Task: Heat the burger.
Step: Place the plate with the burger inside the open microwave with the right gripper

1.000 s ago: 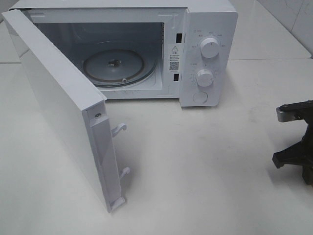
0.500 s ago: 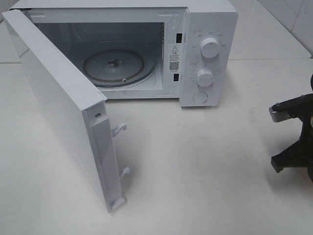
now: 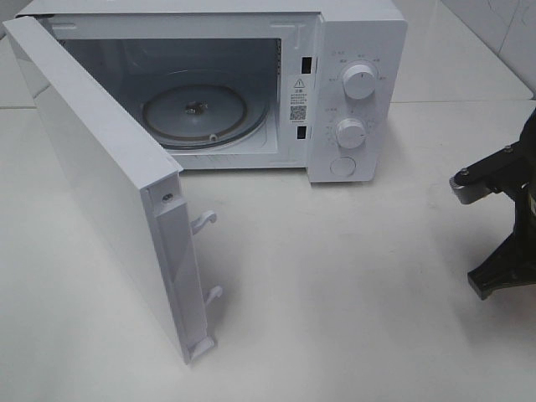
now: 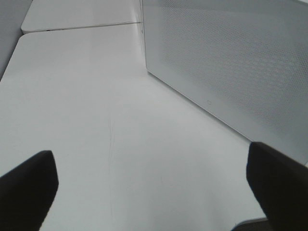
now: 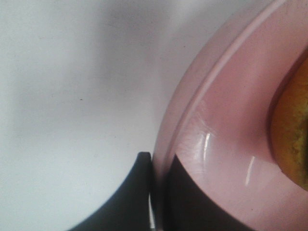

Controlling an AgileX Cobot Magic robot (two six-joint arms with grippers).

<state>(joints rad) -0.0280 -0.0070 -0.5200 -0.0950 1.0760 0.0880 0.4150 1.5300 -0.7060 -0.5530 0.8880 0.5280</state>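
In the right wrist view, the golden-brown bun of the burger (image 5: pixel 294 125) shows at the picture's edge, lying on a round pink plate (image 5: pixel 226 144). My right gripper (image 5: pixel 159 161) is shut on the plate's rim, one black finger outside it and one on the inside. The exterior view shows only black parts of the right arm (image 3: pixel 501 226) at the right edge; burger and plate lie outside that view. My left gripper (image 4: pixel 154 187) is open above bare table with nothing between its fingers (image 4: pixel 29 187), next to the microwave door's outer face (image 4: pixel 231 62).
The white microwave (image 3: pixel 360 50) stands at the back with its door (image 3: pixel 92 167) swung wide toward the front left. Its glass turntable (image 3: pixel 197 113) is bare. Two knobs (image 3: pixel 359 82) sit on the right panel. White table (image 3: pixel 335 293) stretches in front.
The right arm's black parts at the right edge have tilted and shifted slightly left. The microwave and its door have not moved.
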